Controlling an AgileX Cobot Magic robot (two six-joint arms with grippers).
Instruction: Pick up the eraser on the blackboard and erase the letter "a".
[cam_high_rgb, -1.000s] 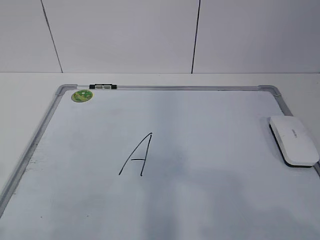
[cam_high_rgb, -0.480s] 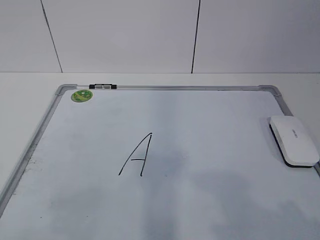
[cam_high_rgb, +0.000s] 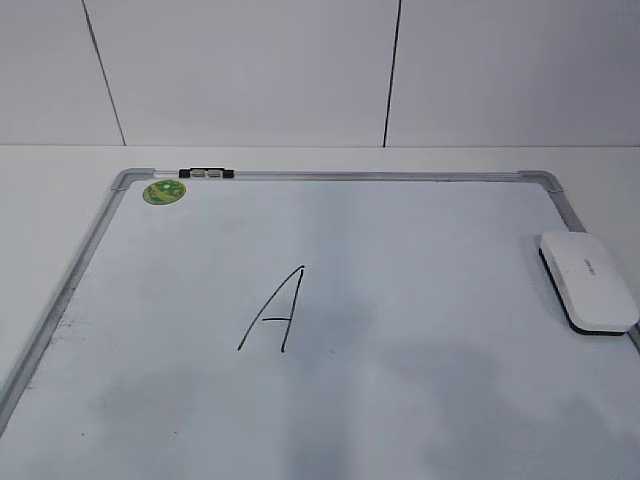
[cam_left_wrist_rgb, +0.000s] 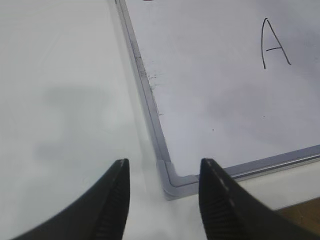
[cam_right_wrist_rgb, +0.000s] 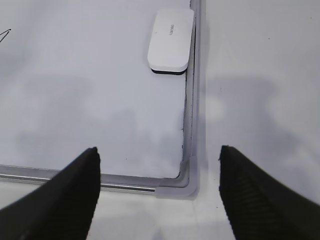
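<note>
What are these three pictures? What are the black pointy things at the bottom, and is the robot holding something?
It is a robot with two arms, each ending in a claw with its own camera. One picture looks at the table from in front; the other two look down past each claw. The left claw and right claw are the black pointy things. Both are open and hold nothing. On the table lies a whiteboard with a capital letter A drawn on it. A white eraser sits at the board's right edge, and a green sticker near a far corner.
</note>
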